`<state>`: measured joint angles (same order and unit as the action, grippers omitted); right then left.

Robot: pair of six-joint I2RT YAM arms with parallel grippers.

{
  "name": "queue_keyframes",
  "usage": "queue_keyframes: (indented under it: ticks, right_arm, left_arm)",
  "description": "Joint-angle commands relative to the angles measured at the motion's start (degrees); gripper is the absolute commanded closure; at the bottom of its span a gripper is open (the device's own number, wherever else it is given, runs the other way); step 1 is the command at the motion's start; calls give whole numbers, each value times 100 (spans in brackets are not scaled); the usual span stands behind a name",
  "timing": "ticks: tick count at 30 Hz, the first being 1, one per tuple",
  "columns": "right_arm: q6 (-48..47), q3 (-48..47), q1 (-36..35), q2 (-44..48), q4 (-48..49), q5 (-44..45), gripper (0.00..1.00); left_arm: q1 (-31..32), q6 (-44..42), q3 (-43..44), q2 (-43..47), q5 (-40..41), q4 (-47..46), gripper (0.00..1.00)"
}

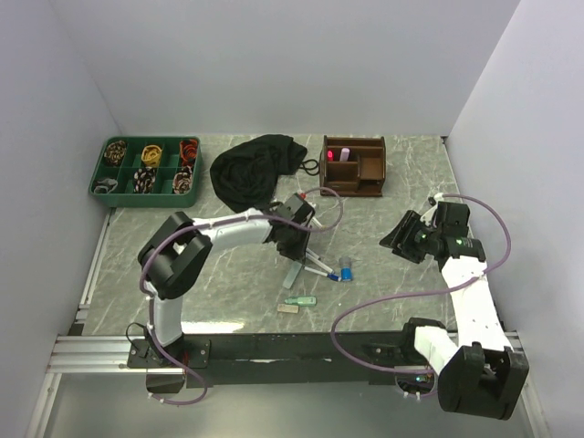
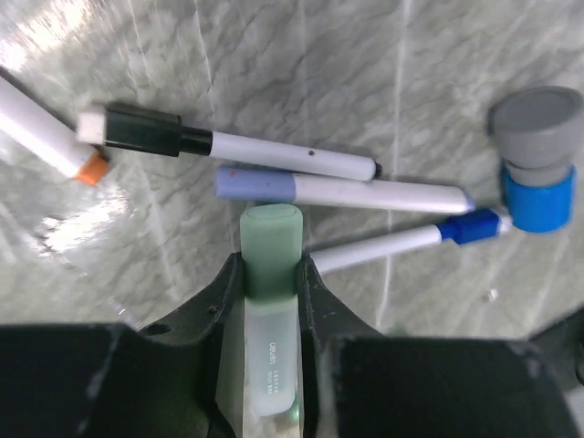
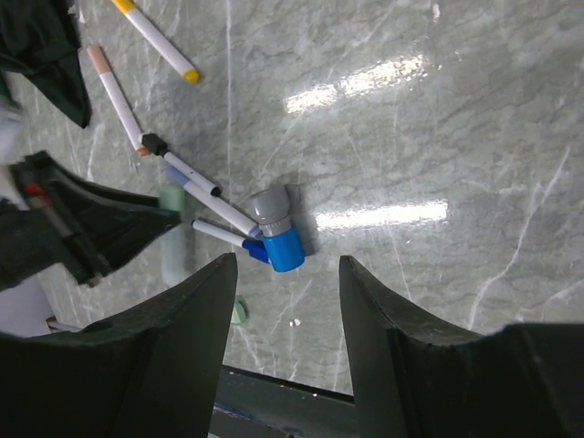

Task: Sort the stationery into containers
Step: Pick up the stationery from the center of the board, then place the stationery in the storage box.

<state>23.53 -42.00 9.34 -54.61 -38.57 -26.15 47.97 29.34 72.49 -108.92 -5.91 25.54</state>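
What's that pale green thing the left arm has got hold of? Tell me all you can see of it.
It is a pastel green highlighter, plastic by the look: an opaque matte cap with a rounded end, and a paler, see-through barrel bearing small print. The left hand is shut on it, one black finger on each side, about where cap meets barrel. Its cap points at a cluster of pens on the marble table; whether it touches them is unclear.

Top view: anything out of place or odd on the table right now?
Yes: a crumpled black cloth lies heaped between the green tray and the wooden organiser; it isn't stationery. Nothing looks spilled or broken.
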Motion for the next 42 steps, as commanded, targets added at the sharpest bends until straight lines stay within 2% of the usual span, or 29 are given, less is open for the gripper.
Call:
queue_keyframes:
  ticks: [1,5,8,12,13,16,17,19,20,22,23,26,34,39,42]
  right_arm:
    - [-59,-265,120,-146,33,75,43]
    - [-85,-344,208,-269,42,136,43]
    - [-208,-397,296,-357,42,216,43]
    - [-244,-362,393,-419,165,269,43]
    - [-252,-370,401,-436,183,269,43]
    - [-322,-458,410,-507,200,329,43]
    - [-357,-484,419,-568,192,374,43]
    - [-445,-590,428,-612,192,444,43]
    - [-463,-616,437,-664,209,453,43]
    - [-498,-678,454,-700,235,471,43]
    - [-498,-696,472,-735,270,479,43]
    - [-612,-740,516,-823,245,514,43]
    - [-815,-740,560,-1174,218,655,43]
    - [-815,-862,560,-1263,297,743,43]
    - [-815,-889,577,-1298,341,796,43]
  left_arm:
    - [-261,-613,967,134,-612,1110,99]
    - [-332,-1000,1539,301,-858,1725,99]
    - [-384,-1448,1786,529,-1324,1359,99]
    - [-446,-2309,1402,855,-1501,-1616,99]
    - [-472,-2371,1417,768,-1588,-2840,99]
    - [-604,-2793,2346,-91,-1808,-3790,99]
    - [-691,-2855,2906,-355,-1826,-3967,99]
    - [-806,-2785,3253,-1006,-1931,-4572,99]
    - [-902,-2767,3428,-1173,-2001,-5245,99]
    - [-956,-2863,3482,-1639,-2089,-5891,99]
    - [-999,-3082,3543,-1780,-2168,-6503,99]
    - [-1008,-3346,4164,-2578,-2142,-6737,99]
    - [-1008,-3699,5293,-3785,-1747,-7484,99]
    - [-1017,-3638,5066,-3891,-1615,-7818,99]
    - [-1026,-3620,4477,-3707,-1615,-8152,99]
